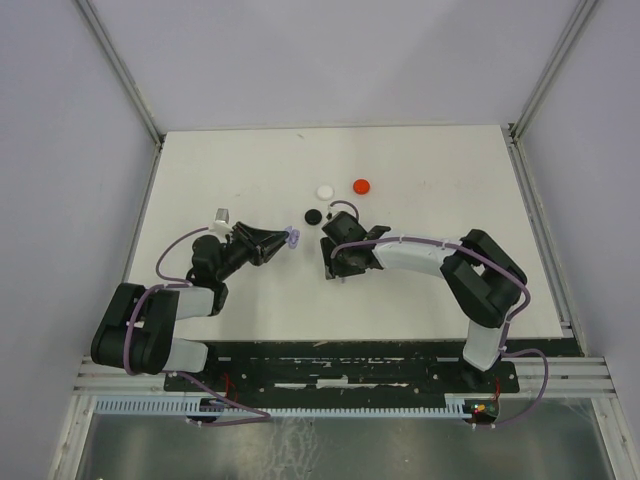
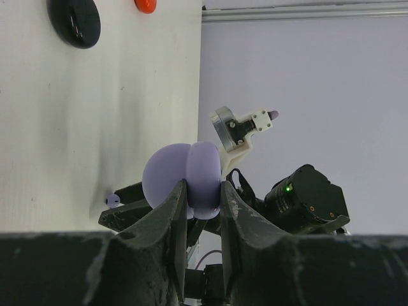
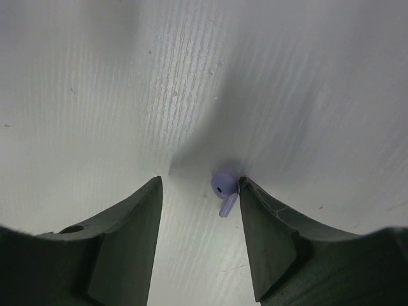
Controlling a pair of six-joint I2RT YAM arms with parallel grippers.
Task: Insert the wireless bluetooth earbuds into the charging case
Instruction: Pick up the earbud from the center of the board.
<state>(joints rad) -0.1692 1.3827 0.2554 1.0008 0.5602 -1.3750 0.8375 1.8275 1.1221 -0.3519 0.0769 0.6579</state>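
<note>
Top external shows white table (image 1: 440, 200) between lavender-grey walls (image 1: 60, 150).

The charging case (image 2: 191, 175) at mid-frame in the left wrist view is plain lavender; the left gripper (image 2: 203, 186) is matte black. The earbud (image 3: 223, 185) is the same lavender with a small dark dot, lying on a plain white table (image 3: 95, 76); the right gripper (image 3: 200, 180) is dark grey. At upper centre of the top view are a white disc (image 1: 324, 190), a red disc (image 1: 362, 185) and a black disc (image 1: 313, 215). Both arms are black with white sections, and the cable (image 1: 170, 255) is purple.
</note>
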